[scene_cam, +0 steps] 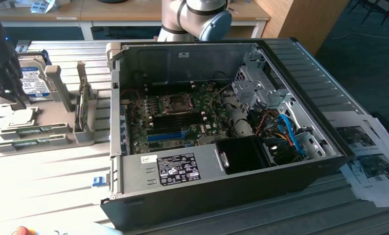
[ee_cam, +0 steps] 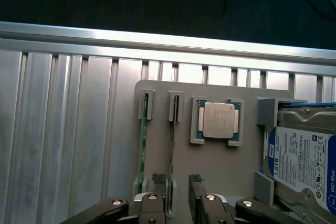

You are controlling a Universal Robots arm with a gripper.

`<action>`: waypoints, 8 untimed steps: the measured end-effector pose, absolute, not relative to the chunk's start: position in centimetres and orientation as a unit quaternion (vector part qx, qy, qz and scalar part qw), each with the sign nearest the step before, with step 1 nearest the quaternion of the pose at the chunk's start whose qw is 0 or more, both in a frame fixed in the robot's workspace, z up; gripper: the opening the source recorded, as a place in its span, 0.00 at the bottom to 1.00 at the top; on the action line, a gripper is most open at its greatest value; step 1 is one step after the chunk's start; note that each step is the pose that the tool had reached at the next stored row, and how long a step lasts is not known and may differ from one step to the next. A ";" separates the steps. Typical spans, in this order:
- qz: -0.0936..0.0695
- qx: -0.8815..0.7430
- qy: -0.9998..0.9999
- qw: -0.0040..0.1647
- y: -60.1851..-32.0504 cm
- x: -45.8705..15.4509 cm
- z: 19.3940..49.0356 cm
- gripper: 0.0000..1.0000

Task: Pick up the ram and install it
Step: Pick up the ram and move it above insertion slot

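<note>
Two ram sticks stand on edge in slots of a grey holder [ee_cam: 220,166]: one ram stick [ee_cam: 142,145] on the outer side, the other ram stick [ee_cam: 172,140] beside it. My gripper [ee_cam: 177,195] hovers over the holder, open and holding nothing, and its fingertips [ee_cam: 157,184] straddle the end of the second stick. In the exterior view the gripper [scene_cam: 11,90] hangs at the far left above the holder, where both ram sticks [scene_cam: 34,131] lie near its front. The open computer case [scene_cam: 181,191] shows dark memory slots [scene_cam: 178,117] on its motherboard.
A square silver processor [ee_cam: 218,120] sits in the holder next to the sticks, and a blue-labelled hard drive [ee_cam: 307,166] lies beyond it. The holder rests on a ribbed metal table [ee_cam: 63,129]. Printed papers [scene_cam: 370,156] lie at the exterior view's right of the case.
</note>
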State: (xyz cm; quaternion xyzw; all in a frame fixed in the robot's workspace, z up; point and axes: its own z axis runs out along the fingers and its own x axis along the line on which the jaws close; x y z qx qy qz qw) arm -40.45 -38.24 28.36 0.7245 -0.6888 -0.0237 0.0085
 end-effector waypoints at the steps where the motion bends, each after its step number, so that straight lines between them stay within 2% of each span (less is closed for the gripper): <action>1: -0.024 0.724 -0.689 0.009 -38.3 -40.4 28.4 0.31; 8: -0.024 0.724 -0.689 0.009 -38.8 -40.3 28.4 0.31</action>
